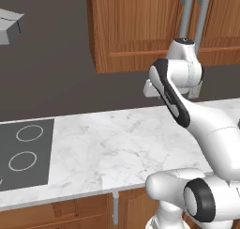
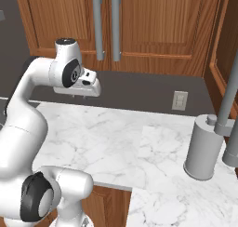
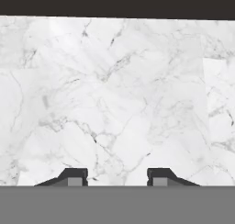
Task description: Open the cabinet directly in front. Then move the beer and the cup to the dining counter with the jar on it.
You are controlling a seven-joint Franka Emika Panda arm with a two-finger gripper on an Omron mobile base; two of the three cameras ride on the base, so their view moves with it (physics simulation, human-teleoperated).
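Marble tabletop (image 3: pixel 114 94) lies under my hand (image 3: pixel 117 177), fingers spread and gripping nothing. Cabinet (image 2: pixel 139 21) sits shut, above and ahead; reaching up, I could miss the slim handles (image 2: pixel 107 28) and knock the door

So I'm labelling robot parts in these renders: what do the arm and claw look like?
The arm is glossy white with rounded, tube-like links and dark grey to black joint bands and caps. The hand above the claw is a boxy white block. The claw's two small fingertips are dark with lighter grey pads. No cables or markings are visible.
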